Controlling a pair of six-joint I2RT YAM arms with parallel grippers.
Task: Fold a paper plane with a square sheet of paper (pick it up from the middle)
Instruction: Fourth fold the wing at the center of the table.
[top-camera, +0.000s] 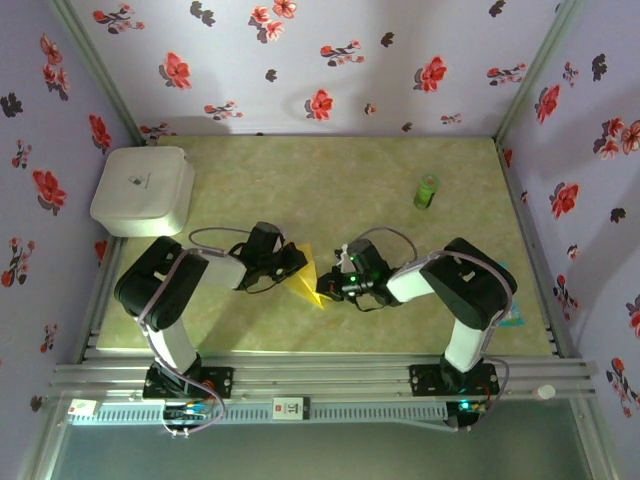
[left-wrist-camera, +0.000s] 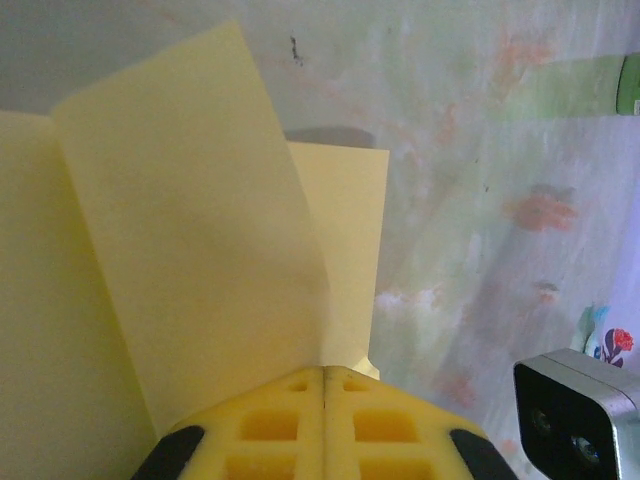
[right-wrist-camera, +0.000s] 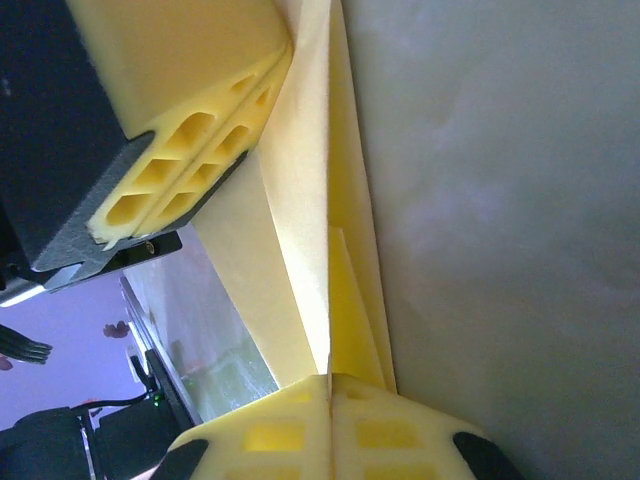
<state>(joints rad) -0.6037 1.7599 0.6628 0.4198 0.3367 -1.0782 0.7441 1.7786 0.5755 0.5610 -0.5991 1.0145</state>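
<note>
The square sheet of paper (top-camera: 308, 278), bright yellow and folded into a pointed triangular shape, is held above the table between both arms. My left gripper (top-camera: 293, 262) is shut on its left edge. In the left wrist view the pads meet at the gripper (left-wrist-camera: 325, 372), with a raised flap of the sheet (left-wrist-camera: 190, 220) standing up ahead of them. My right gripper (top-camera: 335, 283) is shut on the opposite side. In the right wrist view its gripper (right-wrist-camera: 330, 378) pinches the layered crease of the sheet (right-wrist-camera: 300, 190). The left fingers (right-wrist-camera: 190, 130) clamp the far end.
A small green cylinder (top-camera: 427, 190) stands at the back right of the table. A white rounded box (top-camera: 143, 190) sits at the back left corner. Flowered walls close in three sides. The table (top-camera: 300, 180) is open behind the grippers.
</note>
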